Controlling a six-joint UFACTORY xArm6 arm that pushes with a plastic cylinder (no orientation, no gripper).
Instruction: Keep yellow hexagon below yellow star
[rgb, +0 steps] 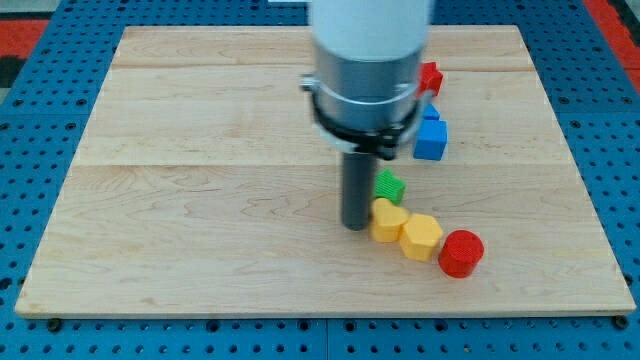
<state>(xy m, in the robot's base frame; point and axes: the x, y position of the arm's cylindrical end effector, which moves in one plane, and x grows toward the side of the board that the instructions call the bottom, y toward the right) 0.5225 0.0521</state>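
The red cylinder (461, 252) sits closest to you, down at the view's bottom right, and it's touching the yellow hexagon (422, 237) just up and to its left. Touching the hexagon on its other side is another yellow block (388, 220), lumpy in outline, which I'd take for the yellow star, though the shape isn't crisp enough to swear to it. A small green block (389, 186) sits just above that one, partly tucked behind the rod.

What matters for you: the hexagon lies to the right of the star and only slightly lower, so it's more beside than below. My tip (355, 226) is planted at the star's left edge, touching or as near as makes no difference. The hexagon is on the far side of the star from the tip, so pushing straight right would just shove the whole row along. I'd reckon you need to come round and nudge the hexagon down and to the left, or walk the star upward.

The arm hangs straight down from the view's top, its fat white and grey body hiding the board behind it. There's no gripper here, just the rod, holding nothing.

Further back on the right are a blue block (431, 136) and a red block (430, 77), well clear of all this.
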